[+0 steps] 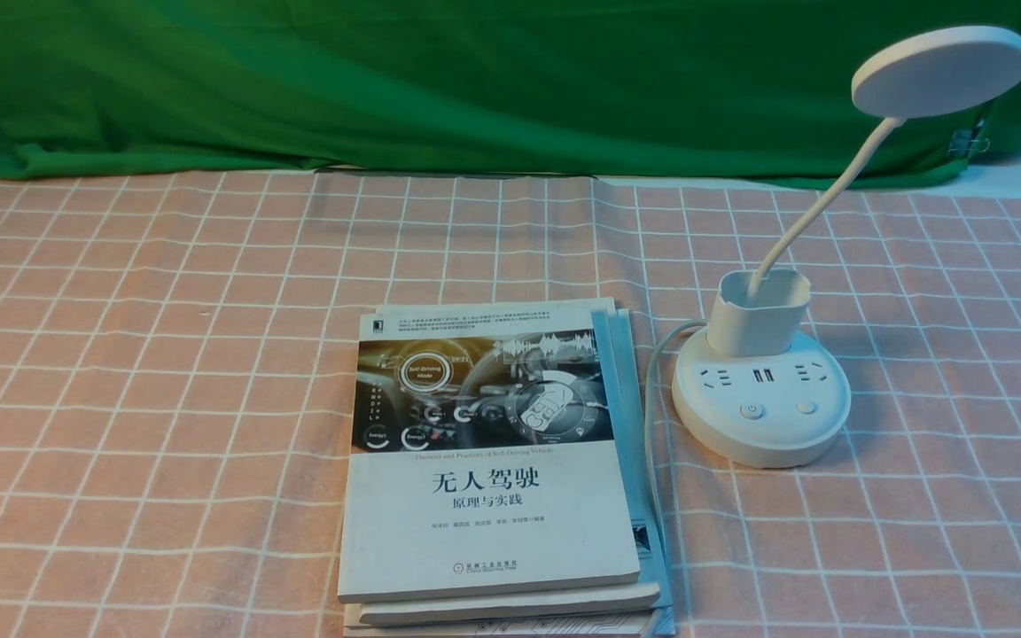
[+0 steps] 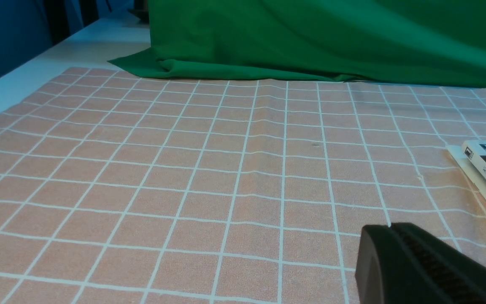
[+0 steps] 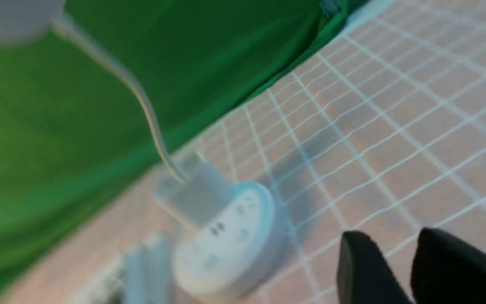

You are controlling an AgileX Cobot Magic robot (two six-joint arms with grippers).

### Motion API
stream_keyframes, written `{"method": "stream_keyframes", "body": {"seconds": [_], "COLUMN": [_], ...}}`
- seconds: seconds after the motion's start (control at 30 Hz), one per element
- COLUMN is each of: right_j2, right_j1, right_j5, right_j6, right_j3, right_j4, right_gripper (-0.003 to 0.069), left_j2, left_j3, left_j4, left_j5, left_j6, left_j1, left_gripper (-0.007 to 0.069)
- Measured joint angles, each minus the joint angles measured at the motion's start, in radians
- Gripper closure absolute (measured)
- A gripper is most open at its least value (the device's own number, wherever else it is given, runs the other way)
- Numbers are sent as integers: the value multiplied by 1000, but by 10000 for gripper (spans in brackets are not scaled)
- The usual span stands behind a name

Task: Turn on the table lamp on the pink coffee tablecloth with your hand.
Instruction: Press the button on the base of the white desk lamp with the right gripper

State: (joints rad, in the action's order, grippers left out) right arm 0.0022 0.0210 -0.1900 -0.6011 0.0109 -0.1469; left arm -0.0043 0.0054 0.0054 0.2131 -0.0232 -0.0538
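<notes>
A white lamp (image 1: 757,315) stands on the right side of a pink checked tablecloth (image 1: 165,354), just right of a stack of books (image 1: 488,496). Its round head (image 1: 940,71) looks unlit, so the job seems not yet done. Neither arm shows in the front view. In the blurred right wrist view, the right hand (image 3: 395,240) hangs near the lamp's base without touching it, its two fingers slightly apart and empty. One of the two buttons (image 1: 751,410) on the base's near side has yet to be pressed. Only part of the left hand (image 2: 416,261) shows, over bare cloth; it is closed and empty.
</notes>
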Motion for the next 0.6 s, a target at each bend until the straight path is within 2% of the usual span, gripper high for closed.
{"method": "stream_keyframes", "body": {"seconds": [0.1, 0.2, 0.43, 0.6], "right_j2": [0, 0, 0, 5], "right_j1": [0, 1, 1, -31], "right_j5": [95, 138, 134, 101], "right_j6": [-113, -141, -91, 92], "right_j3": [0, 0, 0, -37], "right_j4": [-7, -9, -10, -12], "right_gripper": [418, 418, 418, 429], "left_j2": [0, 0, 0, 0], "left_j3": [0, 0, 0, 0], "left_j4": [0, 0, 0, 0], "left_j5": [0, 0, 0, 0], "left_j6": [0, 0, 0, 0], "left_j1": [0, 0, 0, 0], "left_gripper": [603, 603, 603, 603]}}
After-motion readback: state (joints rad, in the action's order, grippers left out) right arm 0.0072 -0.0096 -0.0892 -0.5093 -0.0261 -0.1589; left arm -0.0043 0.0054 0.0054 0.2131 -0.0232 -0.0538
